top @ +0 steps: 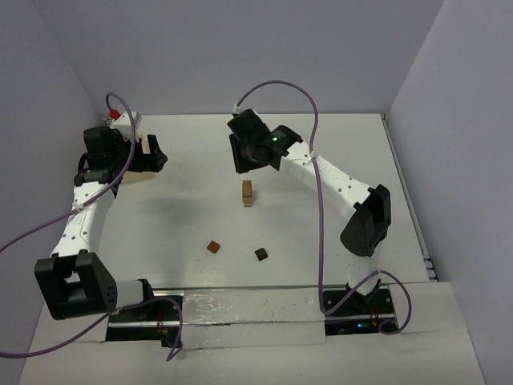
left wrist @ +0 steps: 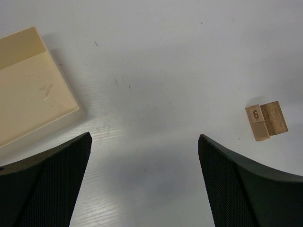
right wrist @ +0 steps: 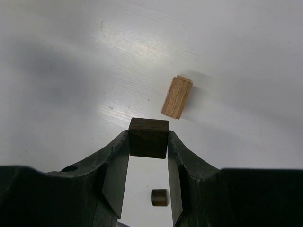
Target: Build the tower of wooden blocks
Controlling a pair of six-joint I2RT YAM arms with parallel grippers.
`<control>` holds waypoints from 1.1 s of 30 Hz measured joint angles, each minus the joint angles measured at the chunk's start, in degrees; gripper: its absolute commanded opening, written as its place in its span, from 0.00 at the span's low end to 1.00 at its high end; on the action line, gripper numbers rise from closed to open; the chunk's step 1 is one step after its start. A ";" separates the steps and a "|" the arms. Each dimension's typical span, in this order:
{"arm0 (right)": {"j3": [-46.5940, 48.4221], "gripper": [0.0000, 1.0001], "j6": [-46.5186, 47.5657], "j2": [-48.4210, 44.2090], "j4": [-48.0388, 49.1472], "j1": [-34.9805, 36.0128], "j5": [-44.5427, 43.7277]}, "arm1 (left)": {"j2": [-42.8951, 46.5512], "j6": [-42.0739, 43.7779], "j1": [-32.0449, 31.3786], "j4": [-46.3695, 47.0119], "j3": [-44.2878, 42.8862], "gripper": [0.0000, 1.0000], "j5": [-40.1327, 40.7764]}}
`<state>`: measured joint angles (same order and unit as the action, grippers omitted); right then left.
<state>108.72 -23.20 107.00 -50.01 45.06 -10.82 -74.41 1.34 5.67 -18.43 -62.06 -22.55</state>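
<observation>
The tower (top: 248, 193) is a short, narrow stack of tan wood blocks at the table's middle. It shows at the right of the left wrist view (left wrist: 266, 121), with a "6" on one block. In the right wrist view it is a tan stack (right wrist: 176, 97) just beyond my fingertips. My right gripper (right wrist: 148, 136) is shut on a dark brown cube (right wrist: 148, 138), held above the table on the far side of the tower (top: 240, 154). My left gripper (left wrist: 144, 138) is open and empty, at the far left (top: 152, 154). A reddish cube (top: 213, 247) and a dark cube (top: 261, 254) lie loose nearer the arm bases.
An open pale tan box (left wrist: 28, 87) lies by the left gripper, partly under the left arm (top: 132, 176). A small dark block (right wrist: 159, 197) lies on the table, seen between the right fingers. Grey walls close the table at the back and sides.
</observation>
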 measured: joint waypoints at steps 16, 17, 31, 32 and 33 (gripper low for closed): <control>4.20 0.00 -5.48 9.67 -4.26 -2.80 1.65 | 0.04 -2.06 0.00 1.25 0.00 0.99 0.03; 4.20 0.00 -5.61 9.71 -4.27 -3.00 1.93 | 0.02 -2.16 0.00 1.23 0.00 0.99 0.04; 4.07 0.00 -6.39 14.35 -4.47 -4.45 5.29 | -0.41 -2.33 0.00 1.06 0.00 0.99 0.04; 4.07 0.00 -6.42 14.52 -4.49 -4.58 5.48 | -0.44 -2.35 0.00 1.05 0.00 0.99 0.04; 4.07 0.00 -6.48 14.68 -4.49 -4.71 5.66 | -0.47 -2.37 0.00 1.04 -0.01 0.99 0.04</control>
<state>112.79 -29.68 121.68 -54.50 40.36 -5.16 -74.88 -1.03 5.67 -17.39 -62.07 -22.50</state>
